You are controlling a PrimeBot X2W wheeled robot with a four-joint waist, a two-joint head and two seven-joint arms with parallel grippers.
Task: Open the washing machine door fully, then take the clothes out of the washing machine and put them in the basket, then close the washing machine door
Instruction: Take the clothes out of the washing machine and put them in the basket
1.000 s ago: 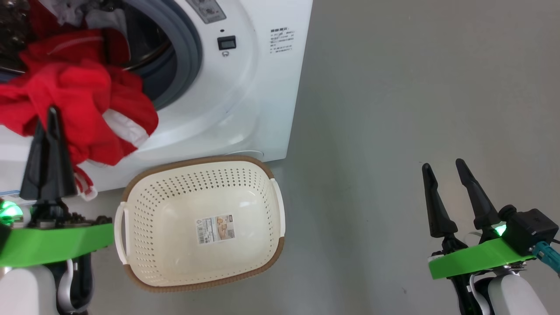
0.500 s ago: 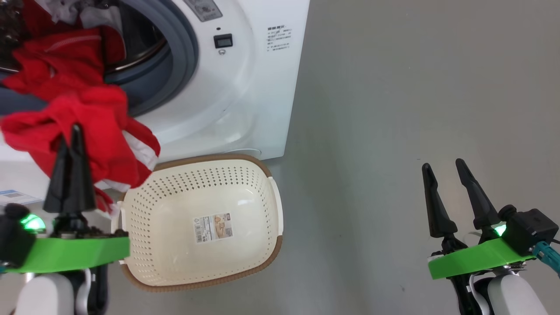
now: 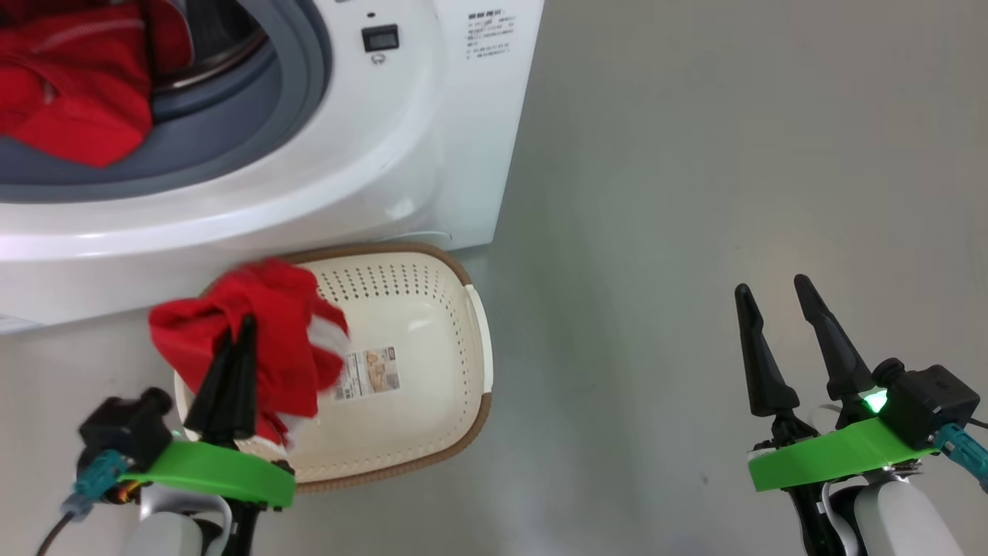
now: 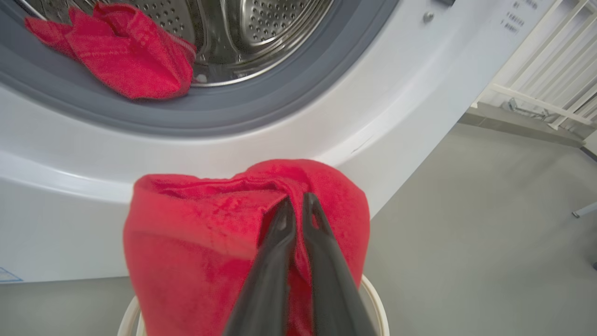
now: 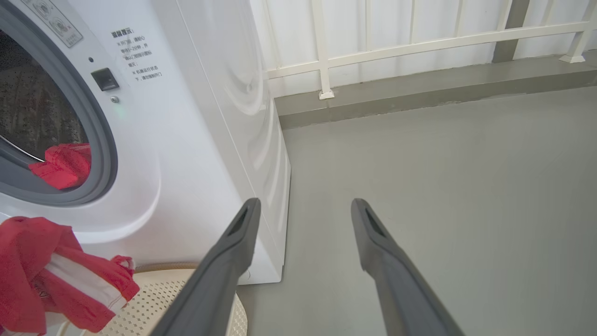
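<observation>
- My left hand point(image 3: 245, 323) is clamped shut on a bunched red garment point(image 3: 282, 309) with a white trim band. It hangs over the left half of the basket point(image 3: 432, 309), above the rim and not lying inside.
- The basket stands on the floor point(image 3: 656, 232), right in front of the washing machine point(image 3: 309, 185). Its far rim is close under the washer's white front.
- Beyond the basket and higher up, more red clothes point(image 4: 126, 60) lie at the mouth of the drum point(image 4: 261, 28), spilling onto the grey ring point(image 3: 231, 147).
- My right hand point(image 3: 772, 286) is spread wide with nothing in it, over bare floor well to the right of the basket.
- I judge this to be the unloading step: one piece is out of the washer and about to be dropped.
- The next move calls for shifting my left hand a little toward the basket's middle and lowering it. Then I part the fingers so the whole bundle falls within the walls.
- The risk I see is the hanging edge draping over the basket's left rim and sliding to the floor.
- After that I must go back to the drum for what remains. Closing the washing machine door comes last.
</observation>
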